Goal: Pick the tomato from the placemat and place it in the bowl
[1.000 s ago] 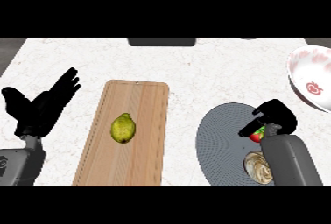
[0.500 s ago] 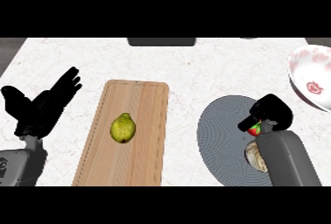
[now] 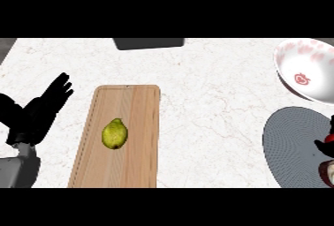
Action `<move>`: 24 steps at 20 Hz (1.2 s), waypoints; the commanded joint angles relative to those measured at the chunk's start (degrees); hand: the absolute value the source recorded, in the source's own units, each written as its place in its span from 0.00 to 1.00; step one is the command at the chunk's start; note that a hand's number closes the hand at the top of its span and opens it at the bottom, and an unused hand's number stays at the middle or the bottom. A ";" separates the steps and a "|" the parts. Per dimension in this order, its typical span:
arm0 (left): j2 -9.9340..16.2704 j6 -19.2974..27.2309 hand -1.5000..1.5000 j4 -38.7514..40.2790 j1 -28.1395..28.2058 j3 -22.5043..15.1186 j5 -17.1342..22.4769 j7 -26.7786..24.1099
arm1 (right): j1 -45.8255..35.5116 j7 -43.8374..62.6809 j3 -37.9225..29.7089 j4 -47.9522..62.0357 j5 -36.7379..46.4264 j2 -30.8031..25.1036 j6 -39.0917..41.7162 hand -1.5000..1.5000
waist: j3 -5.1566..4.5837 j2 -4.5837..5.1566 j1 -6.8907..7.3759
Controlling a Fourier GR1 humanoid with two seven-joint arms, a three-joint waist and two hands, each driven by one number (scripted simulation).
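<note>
Only a sliver of the red tomato [image 3: 330,139] shows at the head view's right edge, over the grey round placemat [image 3: 290,141]. My right hand [image 3: 324,148] is mostly cut off by that edge; its black fingers curl against the tomato. The white bowl [image 3: 305,70] with red markings stands at the far right, just beyond the placemat. My left hand [image 3: 39,112] rests open at the left, fingers up, holding nothing.
A wooden cutting board [image 3: 127,154] lies left of centre with a yellow-green fruit [image 3: 114,133] on it. A pale object with a reddish rim [image 3: 328,173] sits on the placemat at the right edge. A dark object [image 3: 149,43] is at the counter's far edge.
My right hand with the tomato has moved right, to the view's edge. The placemat now lies further right too. The board, fruit and left hand have hardly moved.
</note>
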 commanded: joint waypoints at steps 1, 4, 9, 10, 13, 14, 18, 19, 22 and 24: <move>0.32 0.38 0.50 -0.97 0.04 0.28 -0.07 0.67 | 4.46 -19.57 -5.90 2.11 -5.76 -11.69 2.15 1.00 | 0.17 -0.17 -1.00; 0.58 -0.99 0.50 -1.15 2.11 0.62 0.52 -1.01 | 7.40 -32.51 -11.72 5.86 -8.78 -19.41 2.04 1.00 | -0.02 -0.02 0.06; -0.42 -1.02 0.50 -0.50 0.23 -1.01 -0.45 -0.97 | 10.65 -51.72 -20.04 18.56 -12.05 -30.03 2.97 1.00 | -0.14 0.54 1.89; 0.31 -1.66 0.50 0.12 1.03 0.54 0.41 -2.22 | 11.84 -54.78 -22.30 20.67 -12.69 -32.00 2.82 1.00 | -0.21 0.46 2.08; 0.66 -2.20 0.50 0.65 -4.30 -0.23 0.84 1.79 | 10.79 -61.78 -23.80 28.64 -10.92 -35.81 0.32 1.00 | -0.24 0.74 3.63; -0.07 -3.01 0.50 -1.14 1.31 -0.66 0.64 -1.02 | 12.54 -64.69 -25.72 29.46 -11.39 -37.04 -0.27 1.00 | -0.29 0.51 3.82; -0.80 -3.08 0.50 4.65 -2.81 -0.64 -1.04 -2.84 | 7.83 -63.19 -25.44 31.00 -11.97 -41.87 3.56 1.00 | -0.41 0.66 4.17; -1.95 -1.24 0.50 -0.67 -0.61 -2.12 -2.09 -0.99 | 9.14 -65.69 -25.83 30.91 -11.84 -41.79 2.12 1.00 | -0.39 0.50 4.26; -3.03 -0.65 0.50 -1.92 -1.07 -2.47 -1.55 1.33 | 6.79 -62.79 -26.05 28.79 -14.43 -43.13 6.41 1.00 | -0.44 0.41 4.21; -0.74 -3.78 0.50 1.51 -2.96 -0.63 0.16 0.05 | 5.04 -64.02 -26.50 31.12 -17.50 -45.11 12.29 1.00 | -0.46 0.54 4.14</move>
